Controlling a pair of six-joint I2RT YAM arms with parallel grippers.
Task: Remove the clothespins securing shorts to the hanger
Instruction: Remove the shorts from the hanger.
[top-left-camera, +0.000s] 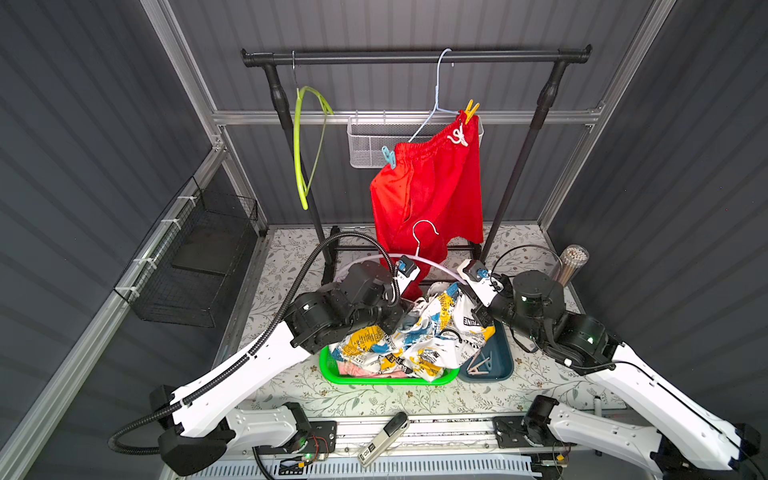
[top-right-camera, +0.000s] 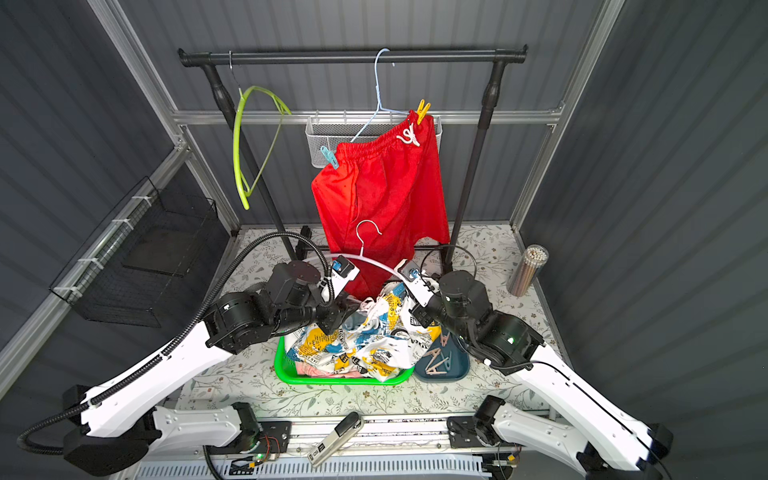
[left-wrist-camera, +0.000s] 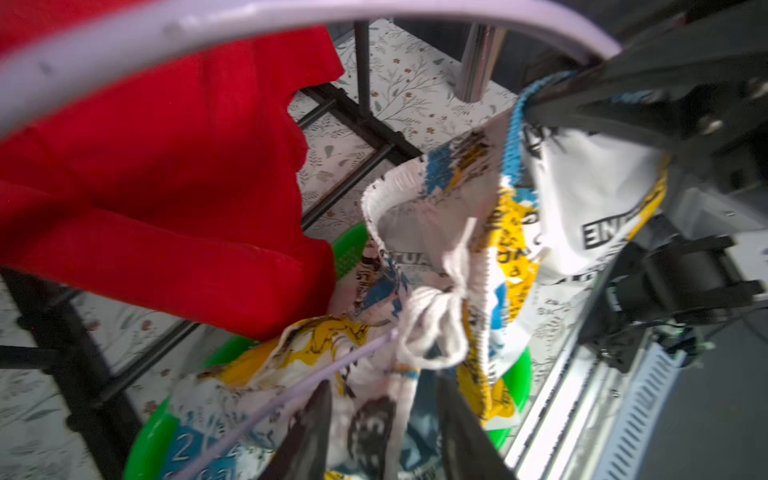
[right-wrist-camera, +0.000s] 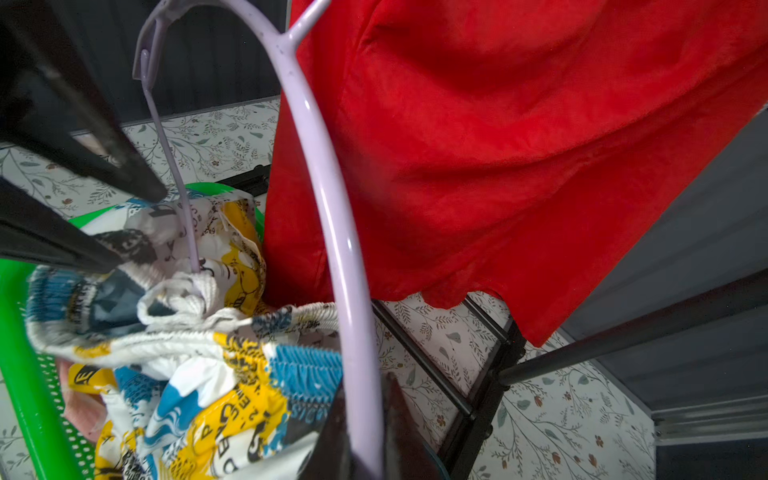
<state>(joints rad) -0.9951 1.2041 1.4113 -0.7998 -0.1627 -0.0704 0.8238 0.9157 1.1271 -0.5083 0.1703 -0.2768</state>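
Left wrist view: my left gripper hangs over the green basket with its jaws well apart and nothing between them. The printed shorts lie heaped in the basket just beyond my fingertips. The thin lower bar of the lilac hanger runs close beside one finger, and I cannot tell whether it touches.

In the right wrist view my right gripper is clamped tight on the curved arm of that hanger, above the basket's right end. The hanger's thin bar reaches down to the printed pair's white drawstring.

In both top views the pink shorts show in the basket under the printed pair. Behind and above the basket the red shorts hang from a pale blue hanger. They are pinned to it by a yellow clothespin at the high end of the waistband and a blue clothespin at the low end. The beige clothespins lie loose in the dark blue tray, which touches the basket's right side.
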